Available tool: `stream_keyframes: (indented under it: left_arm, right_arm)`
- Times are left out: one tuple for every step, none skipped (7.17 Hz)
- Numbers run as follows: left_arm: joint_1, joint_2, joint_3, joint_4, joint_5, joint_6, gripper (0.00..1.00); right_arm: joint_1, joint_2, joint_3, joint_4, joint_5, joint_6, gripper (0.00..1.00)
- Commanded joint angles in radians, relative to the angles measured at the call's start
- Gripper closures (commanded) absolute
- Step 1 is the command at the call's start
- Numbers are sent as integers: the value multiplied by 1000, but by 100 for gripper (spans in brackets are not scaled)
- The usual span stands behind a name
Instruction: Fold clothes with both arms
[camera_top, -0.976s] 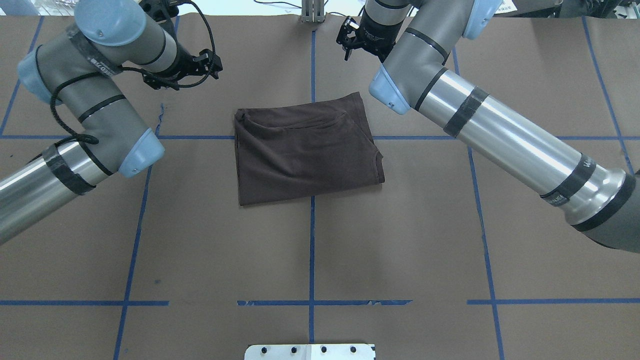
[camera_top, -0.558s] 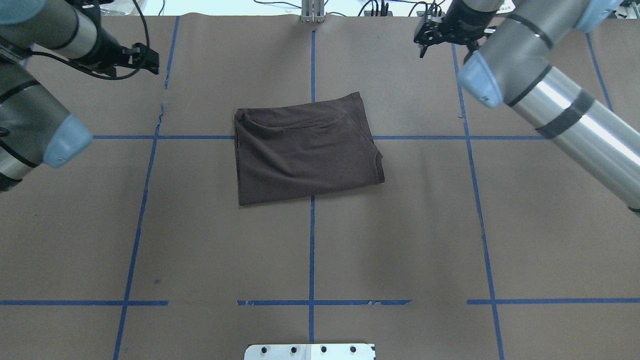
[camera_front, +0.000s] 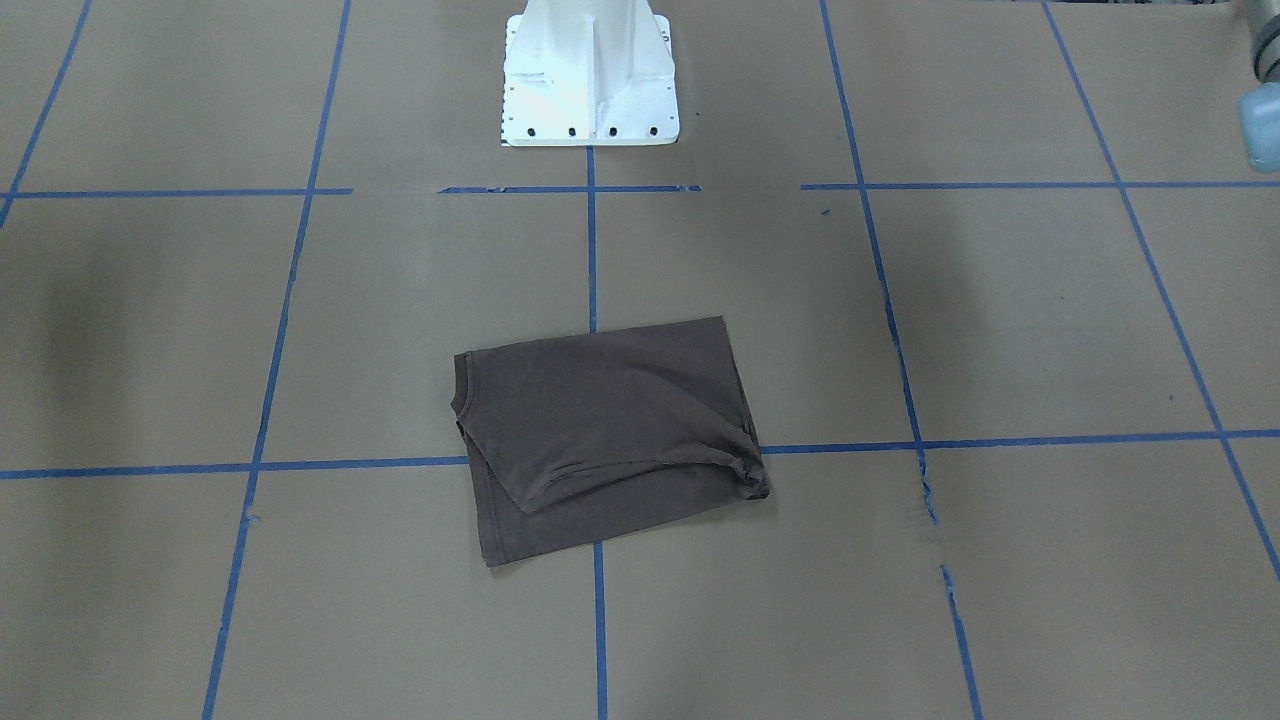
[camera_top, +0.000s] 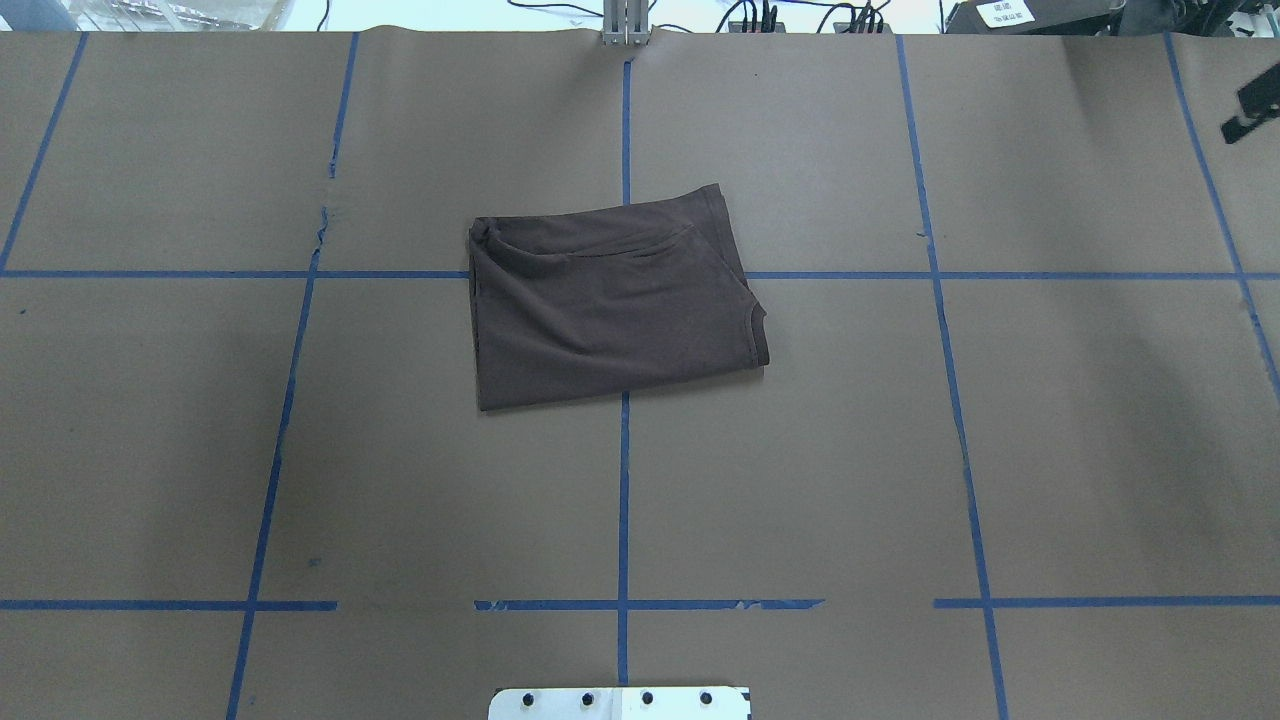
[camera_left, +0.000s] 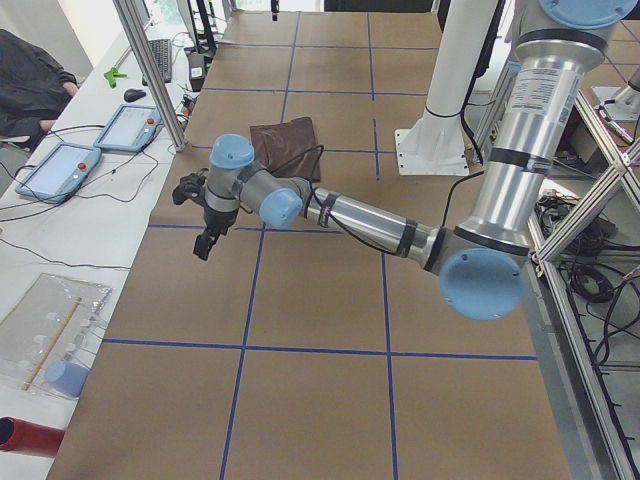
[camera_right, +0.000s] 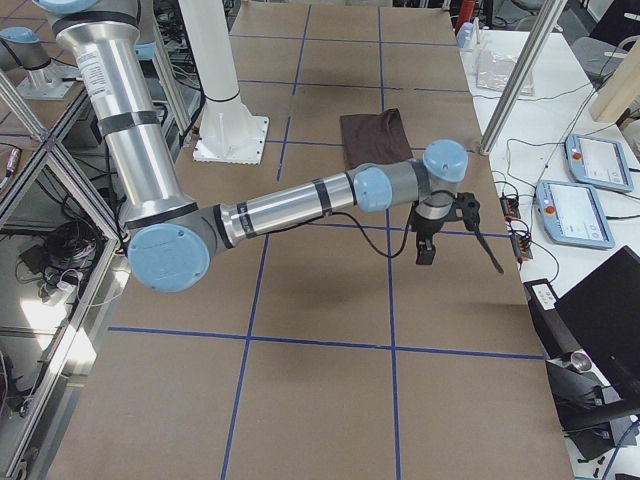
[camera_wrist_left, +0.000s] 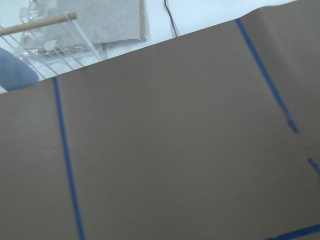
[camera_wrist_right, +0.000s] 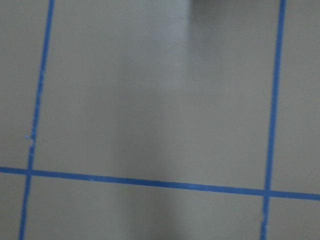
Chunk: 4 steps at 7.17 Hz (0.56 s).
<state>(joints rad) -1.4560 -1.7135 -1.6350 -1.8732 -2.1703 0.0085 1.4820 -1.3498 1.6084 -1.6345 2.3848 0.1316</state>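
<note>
The clothes are one dark brown T-shirt (camera_top: 612, 300), folded into a rough rectangle and lying flat at the table's middle, also seen from the front (camera_front: 610, 435) and from both table ends (camera_left: 285, 146) (camera_right: 374, 134). Nothing touches it. My left arm stretches out over the table, its gripper (camera_left: 204, 243) well off to the shirt's left; I cannot tell whether it is open or shut. My right gripper (camera_right: 424, 250) hangs equally far off to the shirt's right. Only a black fragment of it (camera_top: 1254, 108) shows at the overhead view's right edge, so its state cannot be told. Both wrist views show bare table.
The white base pedestal (camera_front: 590, 80) stands at the robot's side of the table. Blue tape lines grid the brown surface. Beyond the far edge lie handheld control tablets (camera_left: 60, 168) and upright metal posts (camera_left: 150, 70). A seated person (camera_left: 30, 75) is beside them.
Both arms have swung outward, away from the shirt. The left arm has left the overhead view and the right one has reached its right edge. The shirt has not moved.
</note>
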Motion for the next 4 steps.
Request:
stream_keyframes:
  left_arm:
    - [-83,200,-5,-77,-103,140,0]
    - [-75,206,51,-117,-54,142,0]
    - [-75,187,79,-107,-54,133,0]
    - [-78,195,58,-43,-60,133,0]
  right_arm:
    - [103,-164,45,42,4,-141,0]
    - [66,-189,18,48,-15,-154,0]
    - [67,-198,53,50,-6,-145,0]
    - [67,-206,67,38,-7,-136,0]
